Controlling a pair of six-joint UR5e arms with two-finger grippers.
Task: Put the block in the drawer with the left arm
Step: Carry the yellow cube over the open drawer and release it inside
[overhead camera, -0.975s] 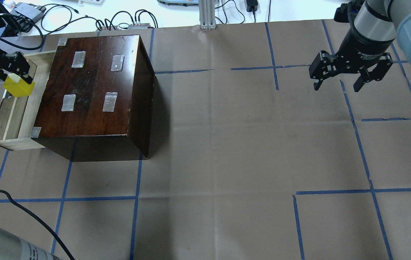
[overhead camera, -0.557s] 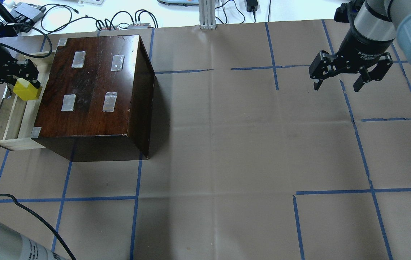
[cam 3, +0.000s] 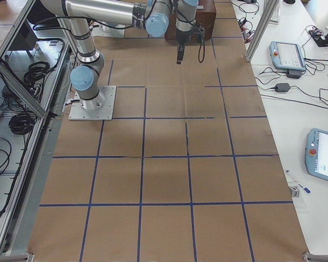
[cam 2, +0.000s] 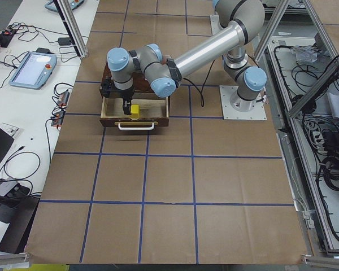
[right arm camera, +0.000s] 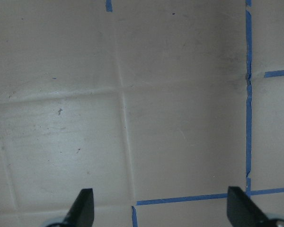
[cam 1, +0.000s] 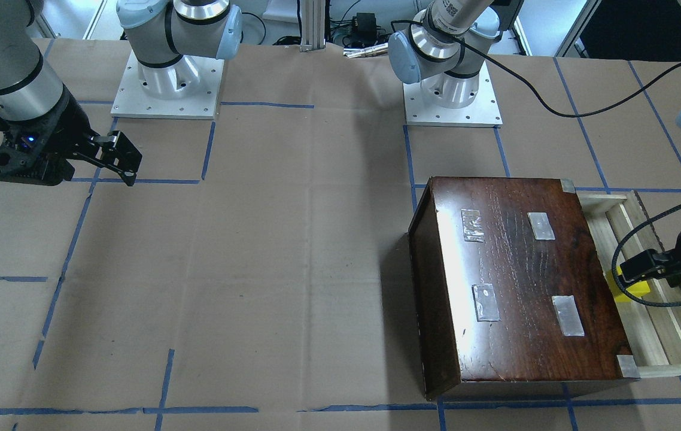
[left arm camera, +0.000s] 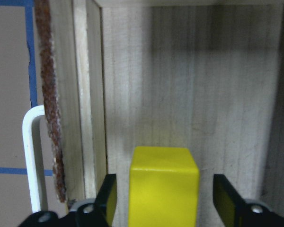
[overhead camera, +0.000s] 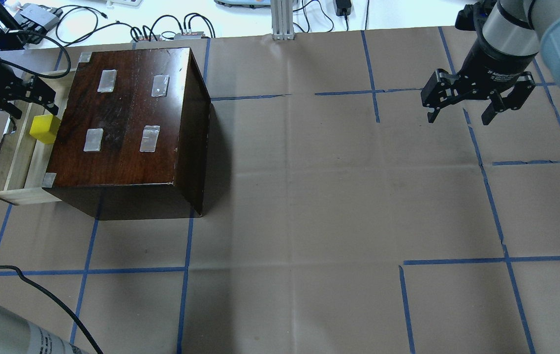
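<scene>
The yellow block (overhead camera: 45, 129) lies on the pale floor of the open drawer (overhead camera: 18, 160), which sticks out of the dark-brown box (overhead camera: 127, 118). My left gripper (overhead camera: 34, 109) hovers over the drawer, open. In the left wrist view the block (left arm camera: 164, 187) sits between the fingers (left arm camera: 107, 196) with a gap on each side. The front-facing view shows the block (cam 1: 632, 288) just below the left gripper (cam 1: 645, 276). My right gripper (overhead camera: 459, 115) is open and empty, far across the table, above bare paper (right arm camera: 161, 118).
The drawer's dark front with a white handle (left arm camera: 31, 156) is at its outer side. A loose black cable (cam 1: 622, 263) loops over the drawer. Cables and boxes (overhead camera: 162, 29) lie beyond the table's far edge. Brown paper with blue tape lines (overhead camera: 309, 196) covers the table.
My left gripper has opened and let go of the block. The block has dropped onto the drawer floor, and the gripper has moved down a little. The right arm has not moved.
</scene>
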